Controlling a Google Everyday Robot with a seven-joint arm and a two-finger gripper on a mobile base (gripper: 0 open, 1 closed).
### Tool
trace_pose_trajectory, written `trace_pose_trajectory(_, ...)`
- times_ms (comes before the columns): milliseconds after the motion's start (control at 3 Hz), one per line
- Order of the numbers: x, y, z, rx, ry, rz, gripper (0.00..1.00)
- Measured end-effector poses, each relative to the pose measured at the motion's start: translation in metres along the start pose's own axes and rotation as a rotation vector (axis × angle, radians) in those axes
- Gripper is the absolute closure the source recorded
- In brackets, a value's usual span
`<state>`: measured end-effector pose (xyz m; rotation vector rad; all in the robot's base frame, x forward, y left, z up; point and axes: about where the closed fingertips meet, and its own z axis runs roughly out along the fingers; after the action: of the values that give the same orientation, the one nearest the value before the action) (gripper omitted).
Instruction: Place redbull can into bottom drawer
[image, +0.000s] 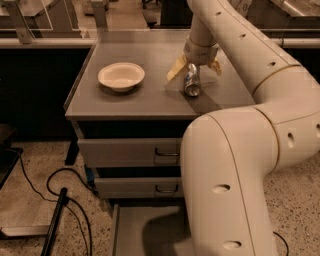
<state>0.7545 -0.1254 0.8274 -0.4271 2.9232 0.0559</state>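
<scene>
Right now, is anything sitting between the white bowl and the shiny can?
No, only bare grey cabinet top lies between the white bowl and the redbull can in the camera view. The gripper hangs just above the can.
</scene>
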Motion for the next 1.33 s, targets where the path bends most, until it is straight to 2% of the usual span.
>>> trace_pose_trajectory(333,0.0002,-0.0033,0.0096,-0.002,0.009,0.004,0.0)
trace_pose_trajectory(667,0.0002,-0.0035,0.0103,-0.002,0.01,0.005,0.16)
trace_pose_trajectory(1333,0.0002,-0.0035,0.0103,-0.002,0.01,0.005,0.63)
